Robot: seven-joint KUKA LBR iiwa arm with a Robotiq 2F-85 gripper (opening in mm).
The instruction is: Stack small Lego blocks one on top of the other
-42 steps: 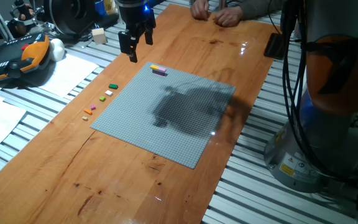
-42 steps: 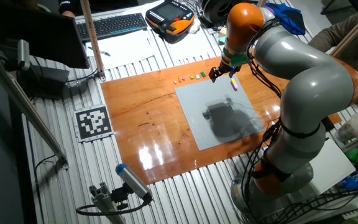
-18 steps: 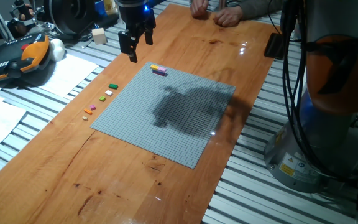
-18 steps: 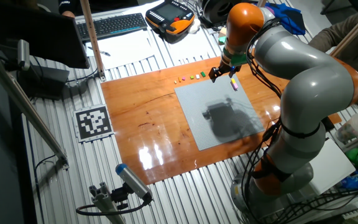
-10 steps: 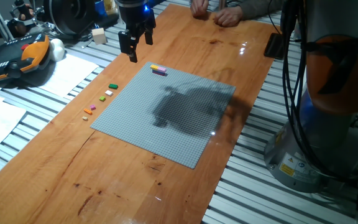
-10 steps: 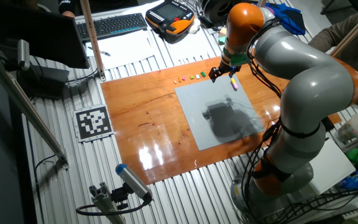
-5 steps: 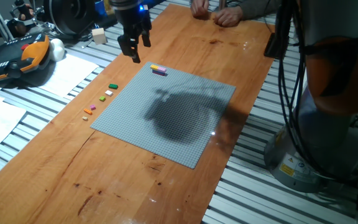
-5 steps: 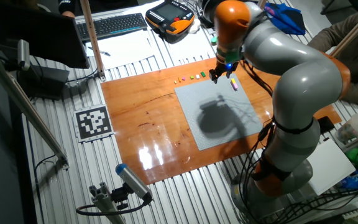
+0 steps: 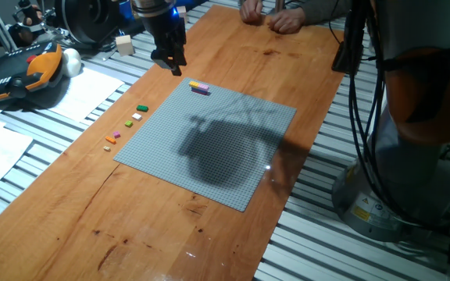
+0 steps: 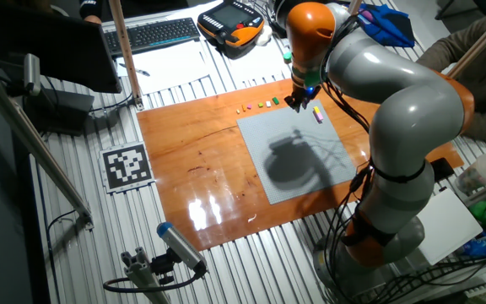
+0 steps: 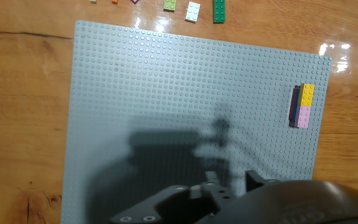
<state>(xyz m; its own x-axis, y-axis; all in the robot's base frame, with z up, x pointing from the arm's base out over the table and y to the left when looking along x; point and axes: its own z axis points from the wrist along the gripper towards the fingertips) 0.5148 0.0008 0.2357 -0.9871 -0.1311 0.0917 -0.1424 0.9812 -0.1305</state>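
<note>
A short stack of yellow and purple small Lego blocks (image 9: 199, 87) sits at the far edge of the grey baseplate (image 9: 209, 148); it also shows in the other fixed view (image 10: 317, 113) and the hand view (image 11: 302, 104). Several loose small blocks lie in a row on the wood beside the plate: green (image 9: 141, 108), white (image 9: 137, 117) and orange (image 9: 109, 141). In the hand view the green (image 11: 219, 9) and white (image 11: 192, 11) ones are at the top edge. My gripper (image 9: 171, 64) hangs above the wood just past the plate's far corner, closing and empty, left of the stack.
A person's hands (image 9: 276, 16) rest at the table's far end. A black and orange pendant (image 9: 22, 74) and papers lie to the left. A keyboard (image 10: 154, 34) and a printed marker tag (image 10: 126, 165) lie off the board. The arm's base (image 9: 412, 156) stands at the right.
The arm has swung and the gripper has turned. Its shadow on the baseplate has moved left. The blocks have not moved.
</note>
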